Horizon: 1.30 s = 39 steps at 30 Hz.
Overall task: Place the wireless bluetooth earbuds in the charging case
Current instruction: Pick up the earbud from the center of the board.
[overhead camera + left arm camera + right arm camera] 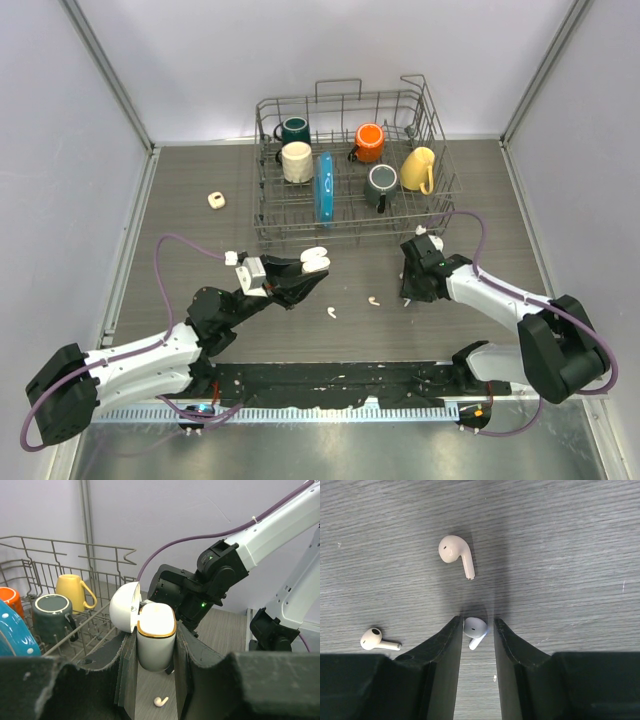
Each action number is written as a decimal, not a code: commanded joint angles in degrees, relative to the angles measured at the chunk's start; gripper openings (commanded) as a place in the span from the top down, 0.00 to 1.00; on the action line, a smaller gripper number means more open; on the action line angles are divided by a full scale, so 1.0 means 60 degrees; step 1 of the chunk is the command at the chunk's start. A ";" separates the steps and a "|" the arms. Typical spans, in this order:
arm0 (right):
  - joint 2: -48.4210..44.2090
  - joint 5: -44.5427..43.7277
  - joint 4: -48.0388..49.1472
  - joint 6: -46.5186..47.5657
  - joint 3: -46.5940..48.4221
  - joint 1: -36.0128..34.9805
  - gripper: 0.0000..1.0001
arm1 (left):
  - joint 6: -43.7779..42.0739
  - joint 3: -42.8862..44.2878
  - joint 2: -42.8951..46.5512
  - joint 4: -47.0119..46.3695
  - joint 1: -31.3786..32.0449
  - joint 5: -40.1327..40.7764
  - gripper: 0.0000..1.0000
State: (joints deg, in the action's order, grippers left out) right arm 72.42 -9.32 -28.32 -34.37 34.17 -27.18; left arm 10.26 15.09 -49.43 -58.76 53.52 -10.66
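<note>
The white charging case (156, 645), gold-rimmed with its lid swung open to the left, stands upright between the pads of my left gripper (156, 636), which is shut on it above the table (313, 262). My right gripper (477, 625) points straight down at the table (408, 296), jaws narrow but open around one white earbud (475, 629). That bud touches the left finger, with a small gap to the right finger. Three more earbuds (455, 552) (374, 640) lie loose on the table (373, 300) (331, 312). One earbud (160, 700) shows below the case.
A wire dish rack (350, 230) at the back holds several mugs and a blue plate (323, 188). A small cream object (215, 200) lies on the table left of the rack. The right arm (215, 580) is close behind the held case.
</note>
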 commanded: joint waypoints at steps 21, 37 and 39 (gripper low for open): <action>0.0058 -0.0219 0.0105 0.0015 0.0237 -0.0143 0.64 | 0.0018 0.0400 0.0065 -0.0299 0.0016 -0.0041 1.00; 0.0220 -0.0365 0.0090 -0.0014 0.0296 -0.0158 0.64 | 0.0047 0.0385 0.0035 -0.0314 0.0016 -0.0055 1.00; 0.0220 -0.0365 0.0076 0.0001 0.0310 -0.0158 0.66 | 0.0033 0.0385 0.0035 -0.0314 0.0016 -0.0055 1.00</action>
State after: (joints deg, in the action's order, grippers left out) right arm 73.14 -10.02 -28.29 -34.37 34.63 -27.81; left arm 10.31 15.11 -49.45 -58.61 53.52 -10.68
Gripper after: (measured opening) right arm 0.356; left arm 0.324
